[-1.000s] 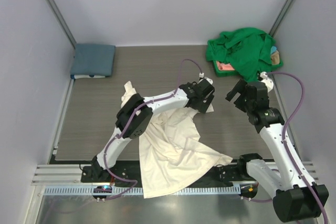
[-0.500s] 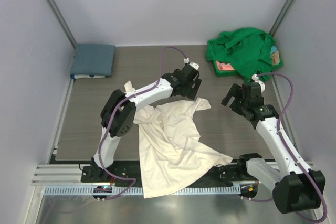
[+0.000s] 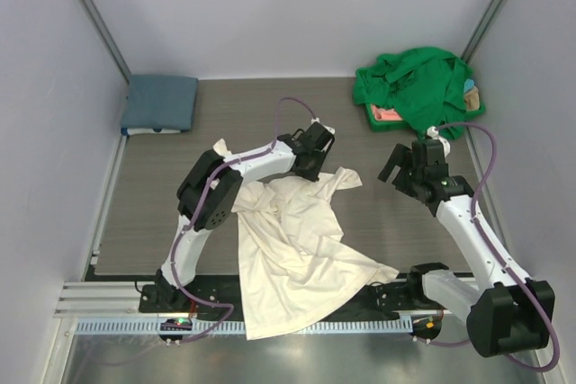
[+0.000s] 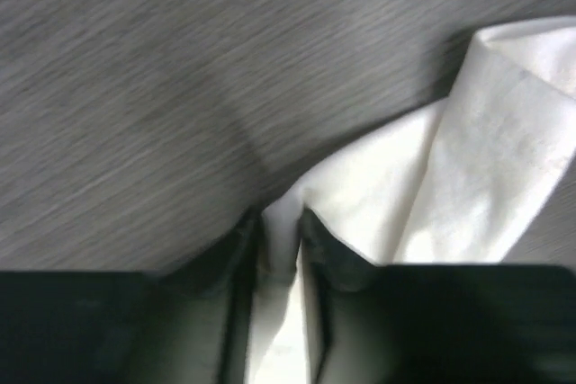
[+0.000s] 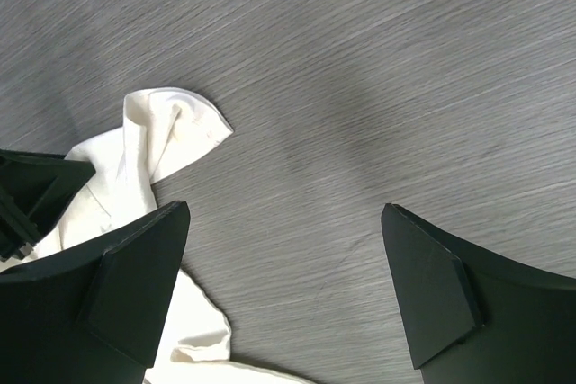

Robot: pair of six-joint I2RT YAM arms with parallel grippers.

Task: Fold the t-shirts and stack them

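A large cream-white t-shirt (image 3: 297,240) lies crumpled on the table, its lower part hanging over the near edge. My left gripper (image 3: 308,166) is at the shirt's far edge, shut on a fold of the cream fabric (image 4: 477,168), which runs up between the jaws (image 4: 281,222). My right gripper (image 3: 398,168) hovers open to the right of the shirt, with only bare table between its fingers (image 5: 283,213). A corner of the shirt (image 5: 171,128) shows to its left. A folded slate-blue t-shirt (image 3: 160,103) sits at the far left corner.
A heap of bright green t-shirt (image 3: 416,89) fills the far right corner, with pink (image 3: 387,114) and a bit of turquoise (image 3: 470,89) showing under it. Grey walls close in the wood-grain table (image 3: 270,114) on three sides. A metal rail runs along the near edge.
My left gripper has moved left along the shirt's far edge and shut on the cream fabric. The right gripper has drifted slightly left and stayed open.
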